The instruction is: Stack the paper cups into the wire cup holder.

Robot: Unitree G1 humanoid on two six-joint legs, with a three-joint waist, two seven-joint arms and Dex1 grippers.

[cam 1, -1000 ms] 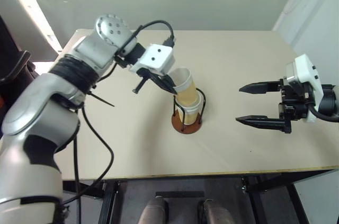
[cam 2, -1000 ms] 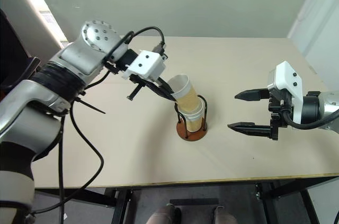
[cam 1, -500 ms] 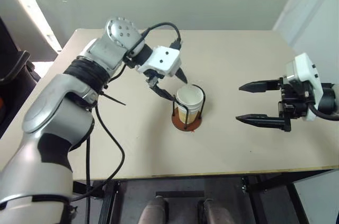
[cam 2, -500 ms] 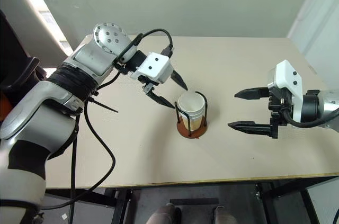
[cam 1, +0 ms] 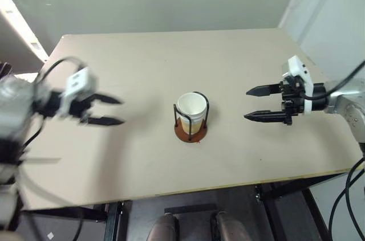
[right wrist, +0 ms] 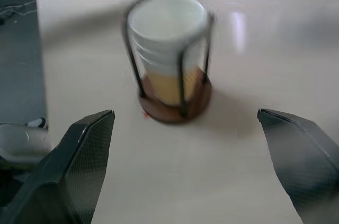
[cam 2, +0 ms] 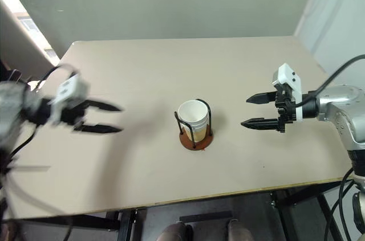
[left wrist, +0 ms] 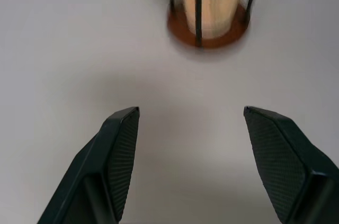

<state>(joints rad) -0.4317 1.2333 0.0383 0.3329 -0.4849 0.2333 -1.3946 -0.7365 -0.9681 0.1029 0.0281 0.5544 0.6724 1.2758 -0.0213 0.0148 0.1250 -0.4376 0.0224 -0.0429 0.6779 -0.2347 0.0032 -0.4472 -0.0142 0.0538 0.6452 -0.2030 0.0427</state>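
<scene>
Beige table carries paper cups nested in wire cup holder, left tool and right tool spread

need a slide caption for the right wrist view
Open right claw faces the paper cups nested upright in the wire cup holder on the table.

Even daylight, left tool motion-blurred

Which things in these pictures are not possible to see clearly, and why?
- Paper cups, right wrist view: nested in the wire cup holder; motion blur smears the stacked rims, so their count is uncertain.
- Same cups, left wrist view: rims cut off by the picture edge.
- Left gripper, head views: open, but motion blur hides its details.
- Right gripper: open, nothing hidden.
</scene>
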